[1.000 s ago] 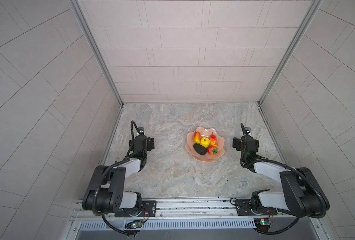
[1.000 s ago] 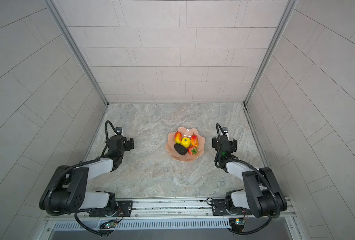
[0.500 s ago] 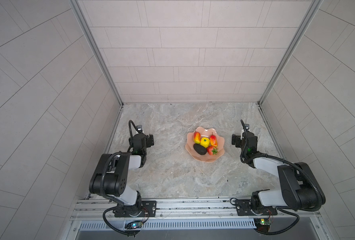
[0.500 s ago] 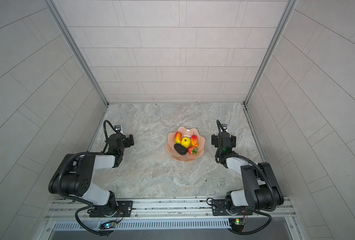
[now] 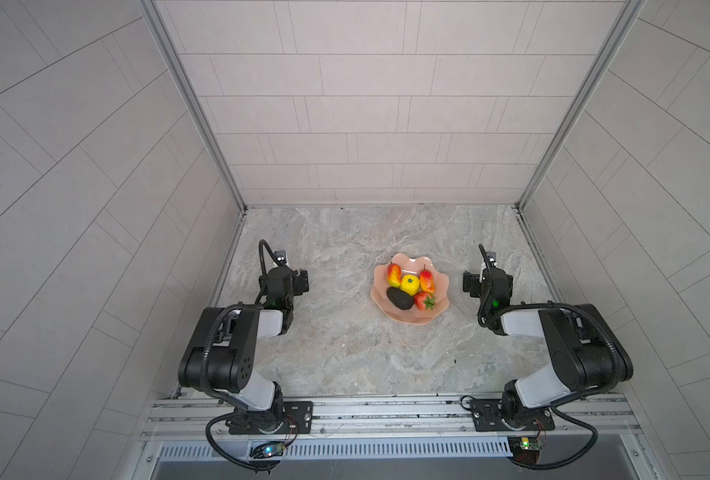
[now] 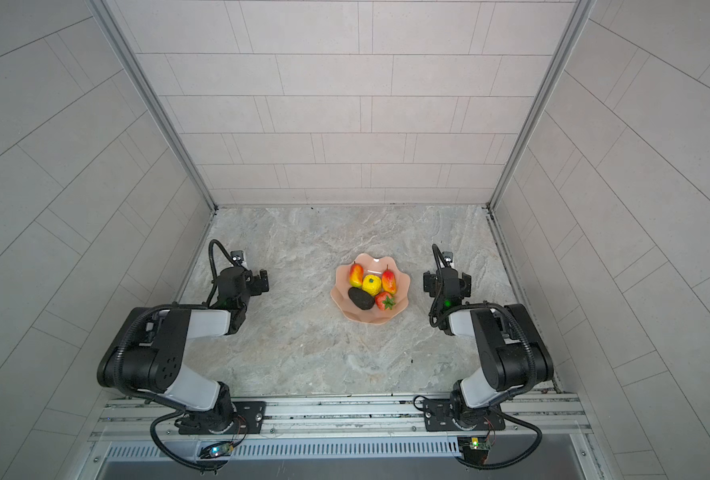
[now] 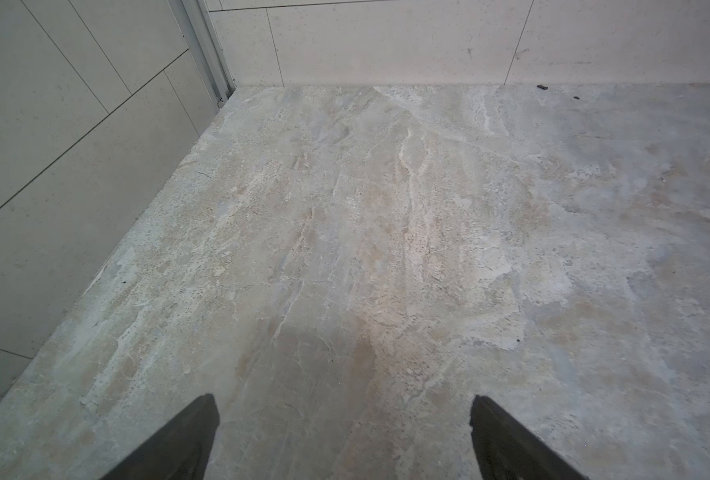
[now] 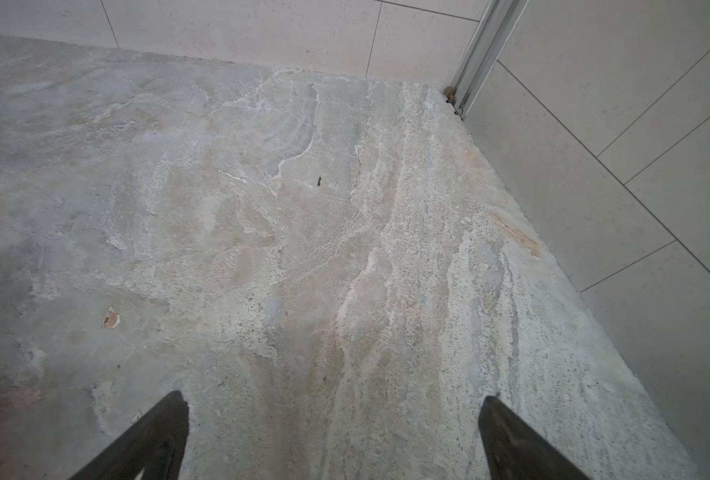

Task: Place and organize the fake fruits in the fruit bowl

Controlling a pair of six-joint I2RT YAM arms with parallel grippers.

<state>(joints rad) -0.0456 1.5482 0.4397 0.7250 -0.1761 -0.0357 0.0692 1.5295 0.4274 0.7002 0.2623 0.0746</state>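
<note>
- Left wrist view: the left gripper (image 7: 343, 398) has its jaws spread wide with nothing between them, and only bare table (image 7: 386, 249) lies below.
- Right wrist view: the right gripper (image 8: 334, 397) is also spread wide and holds nothing. It hangs over bare table beside the right wall (image 8: 635, 208).
- In both top views the bowl (image 5: 407, 319) (image 6: 366, 319) sits on the table a little right of centre, between the two arms.
- The right gripper is near the bowl's right rim, and the left gripper is well apart on the left.
- All five fruits lie inside the bowl.
- Far row, from the left: left mango (image 5: 394, 275), citrus (image 5: 409, 284), right mango (image 5: 427, 281), packed side by side.
- Near row: avocado (image 5: 400, 298) on the left and strawberry (image 5: 424, 301) on the right, just beside each other and close against the citrus.
</note>
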